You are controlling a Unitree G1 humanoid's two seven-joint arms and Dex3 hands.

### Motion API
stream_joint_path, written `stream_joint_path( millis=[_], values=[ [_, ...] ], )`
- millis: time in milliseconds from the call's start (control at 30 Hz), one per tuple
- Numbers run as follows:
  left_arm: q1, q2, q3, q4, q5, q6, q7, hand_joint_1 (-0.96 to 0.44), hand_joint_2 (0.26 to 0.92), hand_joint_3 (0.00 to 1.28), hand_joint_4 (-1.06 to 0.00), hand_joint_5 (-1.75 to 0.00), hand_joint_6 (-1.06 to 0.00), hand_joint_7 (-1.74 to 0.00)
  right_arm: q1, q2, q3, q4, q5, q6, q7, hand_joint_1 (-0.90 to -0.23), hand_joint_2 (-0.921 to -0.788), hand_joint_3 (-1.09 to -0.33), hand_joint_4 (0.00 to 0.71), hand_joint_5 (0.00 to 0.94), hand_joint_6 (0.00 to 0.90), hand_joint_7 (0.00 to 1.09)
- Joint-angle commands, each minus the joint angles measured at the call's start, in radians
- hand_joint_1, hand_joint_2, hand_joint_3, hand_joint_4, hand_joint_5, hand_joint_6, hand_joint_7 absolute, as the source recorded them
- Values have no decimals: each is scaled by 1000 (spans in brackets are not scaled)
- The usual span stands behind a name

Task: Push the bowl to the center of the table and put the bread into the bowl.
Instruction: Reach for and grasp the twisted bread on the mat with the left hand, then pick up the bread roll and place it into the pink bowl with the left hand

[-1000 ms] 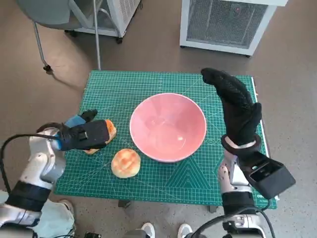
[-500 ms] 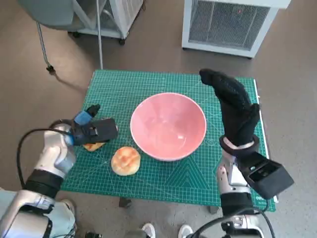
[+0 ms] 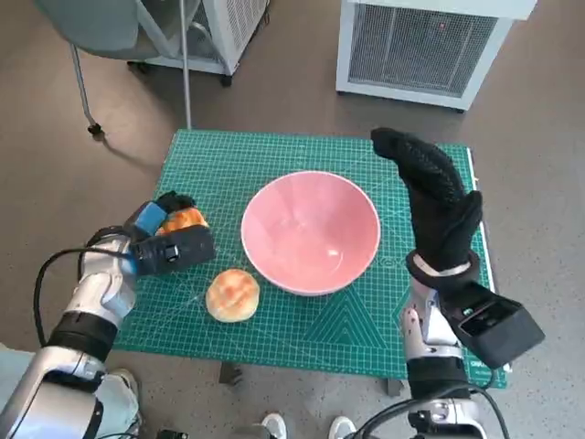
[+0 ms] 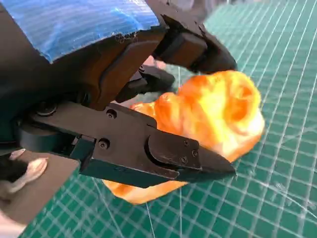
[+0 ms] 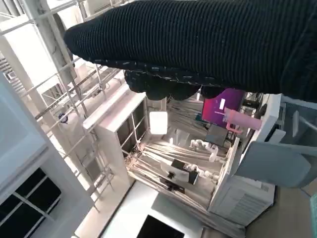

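Closest to the robot, just past the table's front edge, glimpsed the pale toes of two shoes (image 3: pixel 303 425) on the brown floor (image 3: pixel 539 183). Found a green cutting mat (image 3: pixel 347 329) spread over the table. On the mat's near left part, saw a round bun (image 3: pixel 232 294) lying untouched, just beside the pink bowl (image 3: pixel 311 233) and apart from both hands. Found that bowl upright about the middle of the mat, with nothing in it.

Left of the bun, found the left hand (image 3: pixel 169 247) low over the mat, clasping the orange bread (image 3: pixel 185 219). From the left wrist view, saw one black finger (image 4: pixel 173 158) lying across the near face of the bread (image 4: pixel 213 114) and another curled over its far side, pinning the lump between them. Could not tell whether the bread touched the mat (image 4: pixel 287 188) beneath or hung just clear of it.

Right of the bowl, saw the right hand (image 3: pixel 439 201) raised on edge, gloved fingers stretched out and grasping nothing, high above the table and well clear of the rim. From the right wrist view, made out the glove (image 5: pixel 198 44) as a dark band.

Beyond the mat, noted a white mesh-fronted unit (image 3: pixel 425 41) and a grey chair (image 3: pixel 87 23) on castors.
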Motion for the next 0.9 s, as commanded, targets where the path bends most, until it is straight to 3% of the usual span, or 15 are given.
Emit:
stream_joint_path(
  millis=[33, 500, 900],
  values=[
    [54, -10, -11, 11, -13, -32, -22, 3, 645, 508, -781, -1089, -661, -1243, 14, 3, -4, 9, 6, 13, -4, -535, -921, -802, 261, 0, -1, 677],
    [73, 47, 30, -175, -15, 17, -69, 2, 739, 357, -753, -1128, -660, -1175, 2, 5, -7, 24, 20, 14, 7, -541, -921, -799, 261, 0, -1, 676],
    [129, 62, 173, -590, 1, 148, -47, 2, 780, 279, -751, -1206, -685, -1044, -8, 5, -9, 37, 36, 15, 24, -540, -921, -796, 262, 1, -1, 676]
  ],
)
